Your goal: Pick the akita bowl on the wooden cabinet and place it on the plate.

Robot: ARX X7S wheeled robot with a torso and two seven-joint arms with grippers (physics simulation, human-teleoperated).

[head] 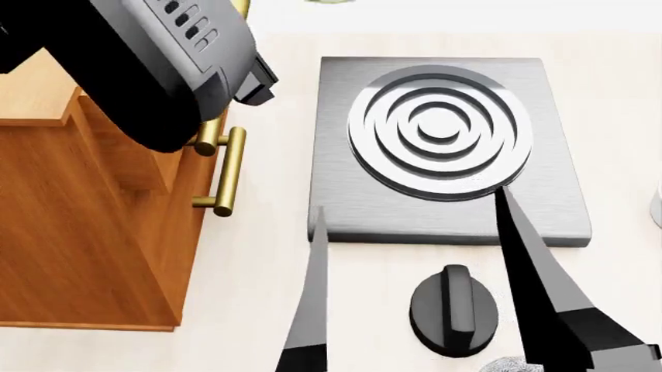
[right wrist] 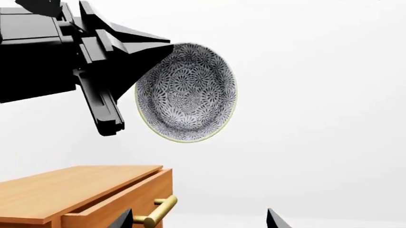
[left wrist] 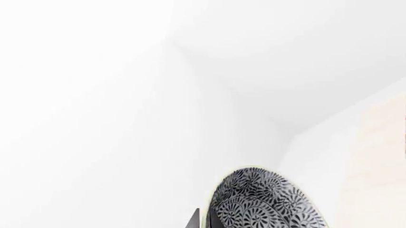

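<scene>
The akita bowl (right wrist: 187, 92), white with a dense dark blue-grey pattern, hangs tilted on its side in the air above the wooden cabinet (right wrist: 82, 190). My left gripper (right wrist: 152, 59) is shut on its rim. In the left wrist view the bowl (left wrist: 266, 199) fills the lower part, with the rim pinched in the left gripper (left wrist: 203, 219). In the head view the bowl is almost wholly out of frame past the top edge, with only a bit of its rim showing. My right gripper (head: 408, 200) is open and empty, its fingers (head: 315, 294) reaching over the counter toward the stove. The plate is out of view.
A grey square stove burner (head: 352, 194) with concentric rings lies on the pale counter, a black knob (head: 455, 310) in front of it. The cabinet (head: 83, 217) stands at the left with a brass bar handle (head: 222, 170) facing the stove.
</scene>
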